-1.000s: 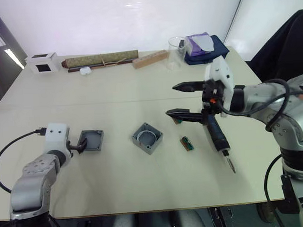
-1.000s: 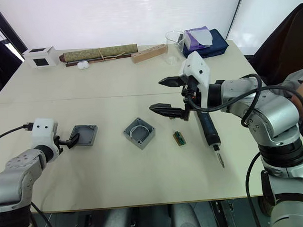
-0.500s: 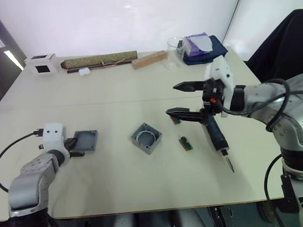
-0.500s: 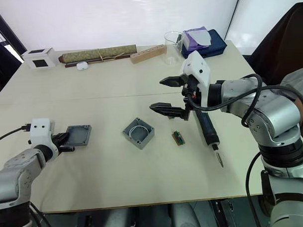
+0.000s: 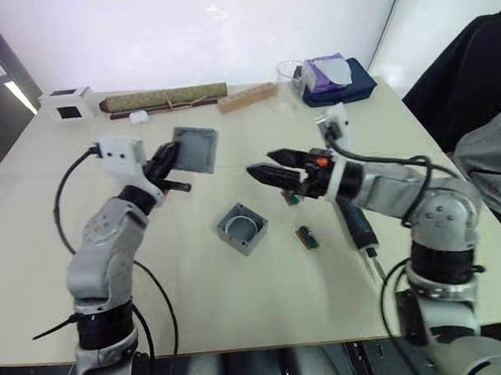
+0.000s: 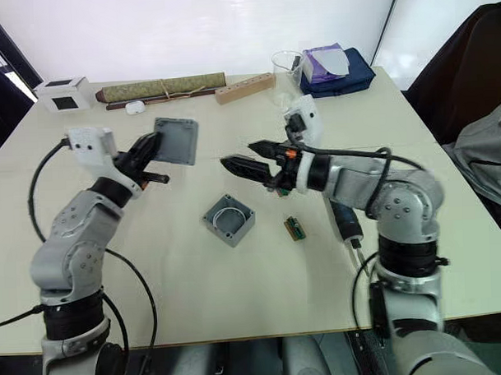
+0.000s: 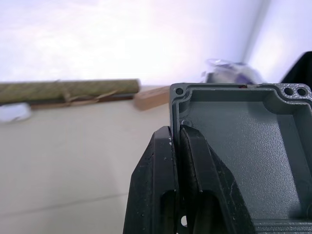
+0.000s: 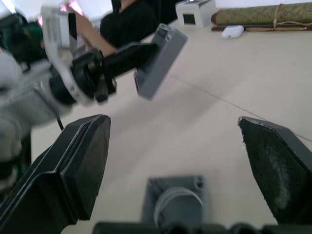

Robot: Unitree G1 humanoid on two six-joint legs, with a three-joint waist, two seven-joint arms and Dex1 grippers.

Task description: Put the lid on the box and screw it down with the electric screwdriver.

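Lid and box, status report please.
Left gripper shut on lid, held in air. Right gripper open, empty. Box open on table, unobstructed.

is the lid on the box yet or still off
Off. The flat grey plastic lid is held in the air by the left tool, while the square grey plastic box sits open on the table.

My table point(image 5: 197, 304) is pale beige. On it lie the open box point(image 5: 243, 228), a small green board point(image 5: 308, 237), the electric screwdriver point(image 5: 355, 225), and along the far edge a white cube point(image 5: 64, 104), olive roll point(image 5: 165, 99), wooden block point(image 5: 247, 97), glass point(image 5: 290, 86) and navy bundle point(image 5: 345, 75).
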